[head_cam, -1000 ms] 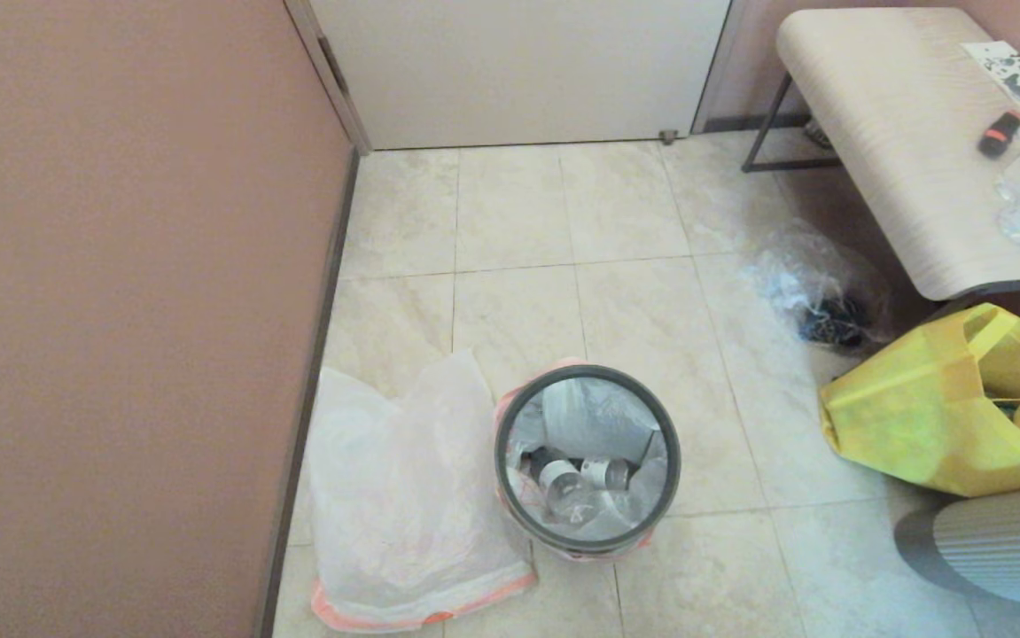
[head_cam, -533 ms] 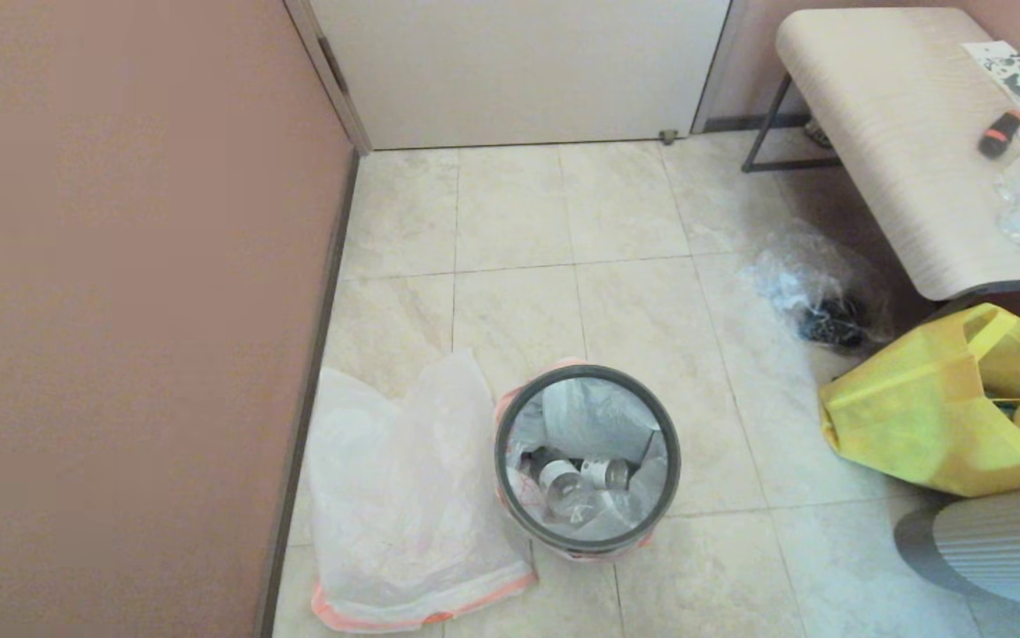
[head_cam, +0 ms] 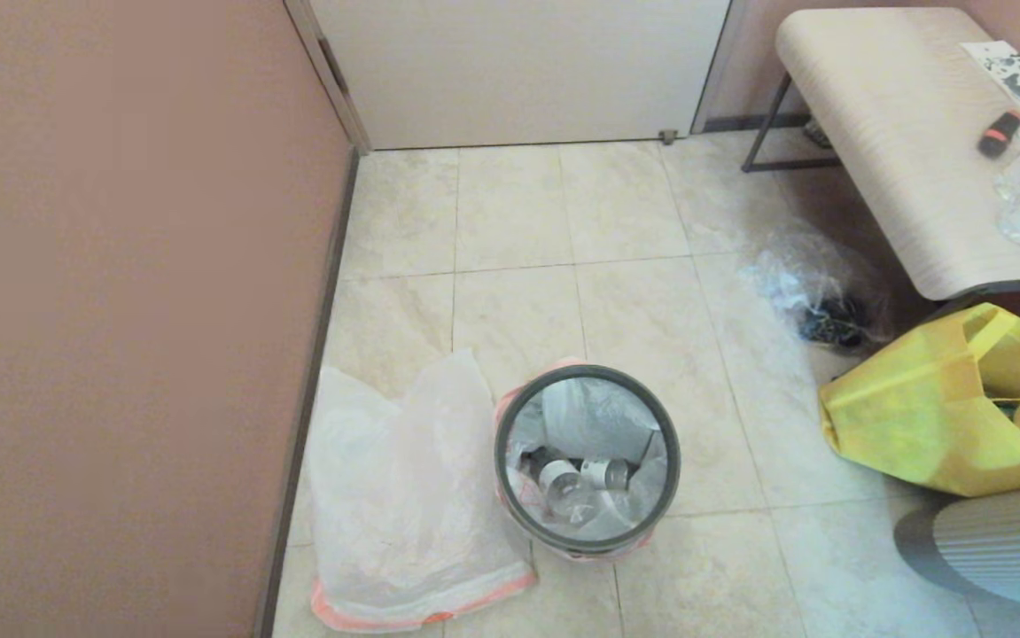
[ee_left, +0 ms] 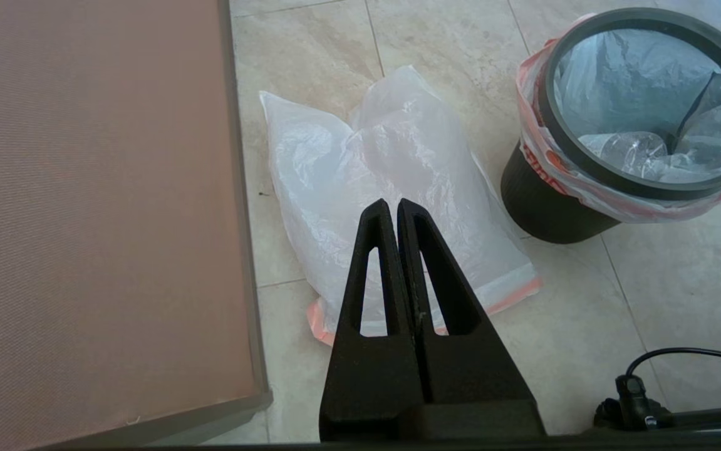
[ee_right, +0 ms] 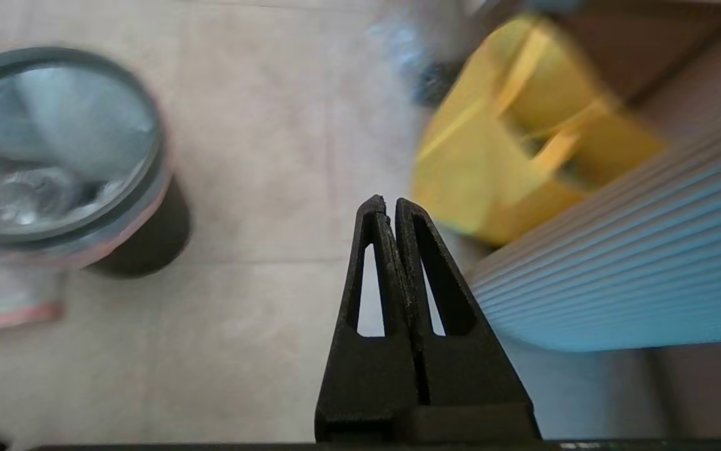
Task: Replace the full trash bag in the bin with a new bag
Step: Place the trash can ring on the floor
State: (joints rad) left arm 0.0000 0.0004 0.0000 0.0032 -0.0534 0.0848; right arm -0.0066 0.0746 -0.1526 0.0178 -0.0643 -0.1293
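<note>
Head view shows a tiled floor (head_cam: 634, 319) with the bin (head_cam: 587, 461) sitting near the middle, close to the robot. It is small, round and black, and a thin dark grey hoop (head_cam: 673, 443) goes around its top. A clear bag with a pink edge (head_cam: 563, 478) lines the bin, and its edge folds out under the hoop. Inside the bag lie plastic bottles (head_cam: 563, 486) and crumpled clear plastic. Just left of the bin, touching its side, a new see-through bag (head_cam: 403, 505) with a pink strip along its near end lies flat on the floor, next to the pink wall (head_cam: 120, 310). Far behind is a white door (head_cam: 518, 71). To the right stands a pale bench (head_cam: 899, 142) with a small black and red thing and a clear bottle on it. A crumpled clear bag (head_cam: 815, 288) lies on the floor by the bench, and a yellow shopping bag (head_cam: 944, 408) sits nearer, well apart from the bin. No arm shows in this view. The left gripper (ee_left: 396, 203) hangs above the flat new bag, with its two black fingers pressed together and nothing between them. The right gripper (ee_right: 391, 202) hangs over bare floor between the bin and the yellow shopping bag, and its fingers are pressed together too, holding nothing. A pale ribbed thing (ee_right: 617, 275) sits near it on the right.
</note>
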